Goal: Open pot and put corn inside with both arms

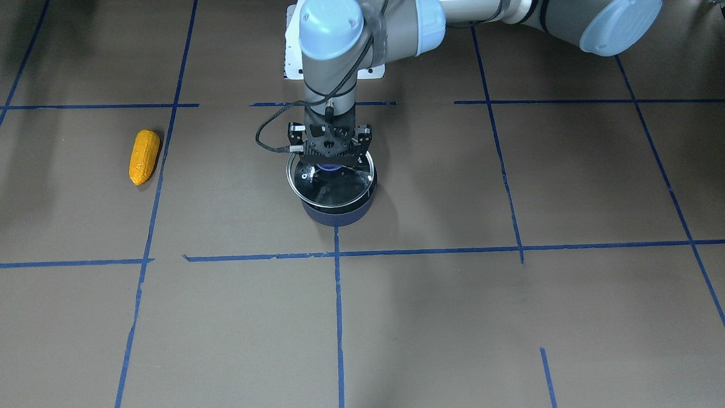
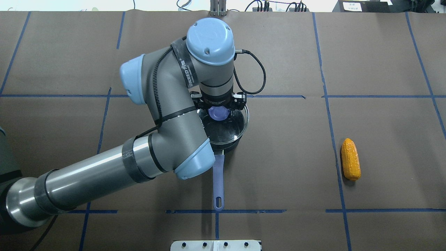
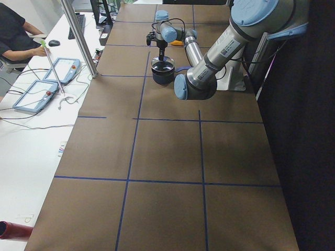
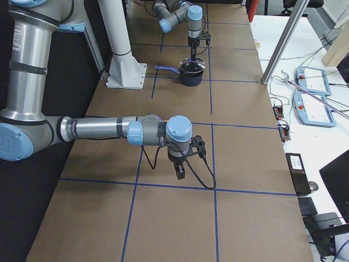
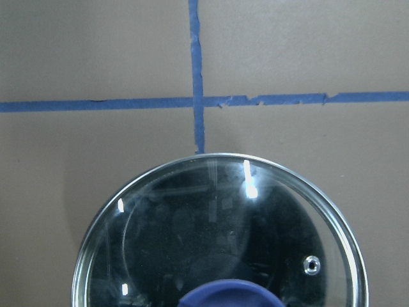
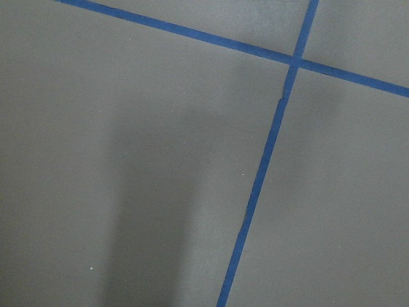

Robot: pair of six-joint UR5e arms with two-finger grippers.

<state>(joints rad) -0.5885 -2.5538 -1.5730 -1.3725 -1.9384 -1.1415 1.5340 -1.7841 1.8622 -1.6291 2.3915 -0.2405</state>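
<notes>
The pot point(image 1: 337, 215) stands at the table's middle, its lavender handle point(image 2: 218, 181) pointing toward the robot. Its glass lid point(image 2: 228, 127) lies over it and seems slightly raised and off-centre. My left gripper point(image 2: 218, 111) comes straight down on the lid's blue knob point(image 5: 230, 295) and is shut on it. The corn point(image 2: 350, 159) lies flat on the table far to the pot's left in the front view point(image 1: 144, 157). My right gripper point(image 4: 180, 170) hangs low over bare table, far from both; I cannot tell whether it is open or shut.
Brown table paper with blue tape grid lines point(image 1: 337, 317). A white base plate point(image 2: 216, 245) sits at the near edge. A white pillar point(image 4: 121, 43) stands beside the table. Operators' desks with devices point(image 3: 36, 94) lie beyond the far side.
</notes>
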